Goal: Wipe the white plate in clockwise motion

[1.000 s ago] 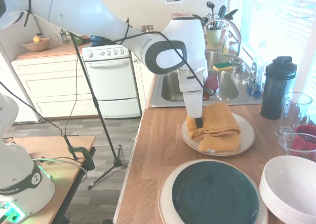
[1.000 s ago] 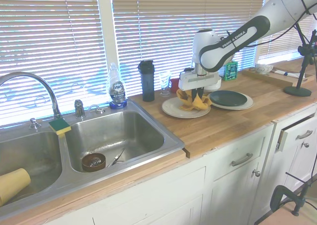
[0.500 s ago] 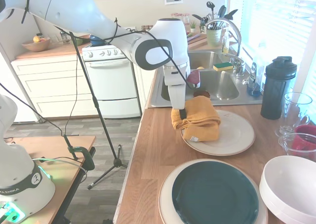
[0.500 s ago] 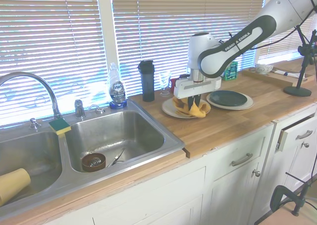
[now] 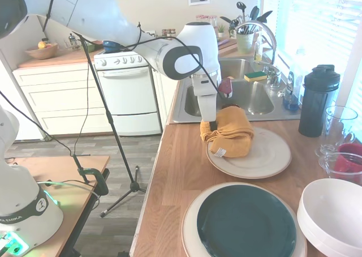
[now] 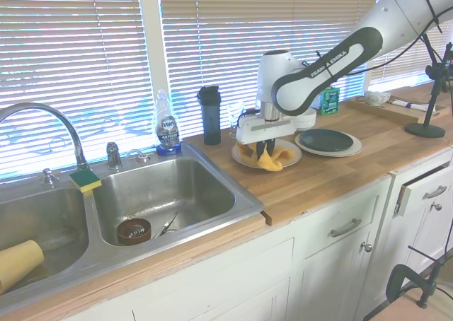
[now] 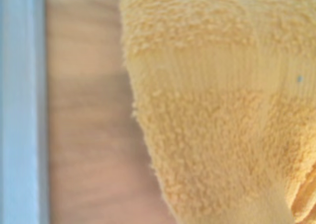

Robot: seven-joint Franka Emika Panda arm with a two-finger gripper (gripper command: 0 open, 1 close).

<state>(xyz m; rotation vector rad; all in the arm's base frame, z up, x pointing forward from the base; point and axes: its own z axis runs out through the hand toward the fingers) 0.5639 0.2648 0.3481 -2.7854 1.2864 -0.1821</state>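
— Where is the plain round cream-white plate (image 5: 266,155)?
— Right of centre in the first exterior view, flat on the wooden countertop (image 5: 175,178), below the steel sink (image 5: 249,98). Near centre in the second exterior view (image 6: 290,151), just left of the larger white plate with a dark green centre (image 6: 328,141).

— And relative to the gripper (image 5: 213,126)?
— Directly under and to the right of it. Fingers pointing down at the plate's upper-left rim, clamped on a folded mustard-yellow terry cloth (image 5: 229,132). Cloth draped over that rim, partly on the plate, partly hanging past it onto the wood.

— Hidden or unclear?
— Upper-left part of the plate covered by cloth. Fingertips buried in the folds, so contact with the plate not visible. Wrist view blurred: only yellow pile (image 7: 217,100), wood grain and a pale strip at the left edge. Deep white bowl (image 5: 334,211) cut off at the lower right corner; green-centred plate (image 5: 246,223) cut by the bottom edge.
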